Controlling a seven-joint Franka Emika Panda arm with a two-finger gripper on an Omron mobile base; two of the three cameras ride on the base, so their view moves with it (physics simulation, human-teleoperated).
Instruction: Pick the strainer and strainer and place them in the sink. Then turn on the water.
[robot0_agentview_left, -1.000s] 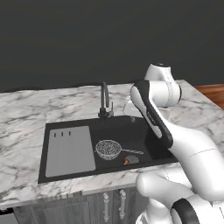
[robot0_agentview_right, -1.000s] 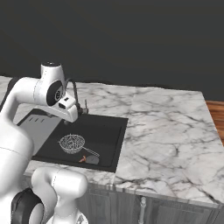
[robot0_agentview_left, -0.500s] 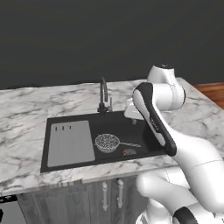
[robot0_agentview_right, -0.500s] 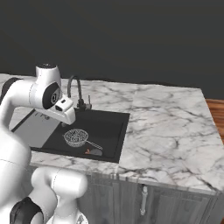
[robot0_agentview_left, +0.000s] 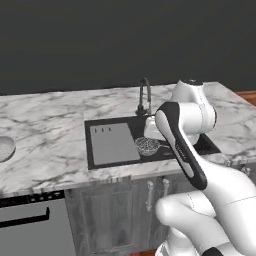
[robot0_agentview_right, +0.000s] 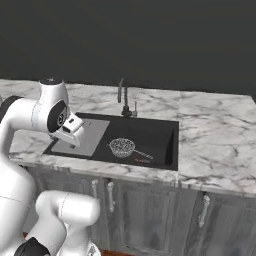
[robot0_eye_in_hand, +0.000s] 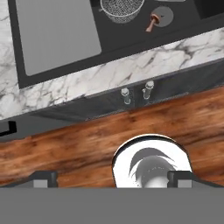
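Observation:
One strainer (robot0_agentview_left: 146, 146) (robot0_agentview_right: 122, 147) (robot0_eye_in_hand: 121, 8), a round wire-mesh bowl, lies inside the black sink (robot0_agentview_left: 125, 122) (robot0_agentview_right: 160, 132), its thin handle pointing towards the drain. A second strainer (robot0_agentview_left: 4, 148) rests on the marble counter at the far left edge of the left base view. The grey drainboard panel (robot0_agentview_right: 82, 137) (robot0_eye_in_hand: 57, 33) fills the sink's left part. The black gooseneck tap (robot0_agentview_left: 144, 97) (robot0_agentview_right: 123, 97) stands behind the basin, and no stream runs from it. My gripper (robot0_agentview_right: 70, 135) (robot0_eye_in_hand: 113, 179) hangs open and holds nothing, above the counter's front edge near the drainboard, facing down.
A small copper-brown piece (robot0_eye_in_hand: 153, 22) sits at the round drain. Cabinet doors with metal handles (robot0_eye_in_hand: 136, 94) run below the counter, an appliance front with a black handle (robot0_agentview_left: 25, 220) stands to the left, and wooden floor (robot0_eye_in_hand: 65, 144) lies beneath. Marble counter (robot0_agentview_right: 215, 140) extends right.
The base has driven left, so the sink has slid right in both base views. The hand has drawn back from over the basin to the counter's front edge. The strainer in the sink stays put.

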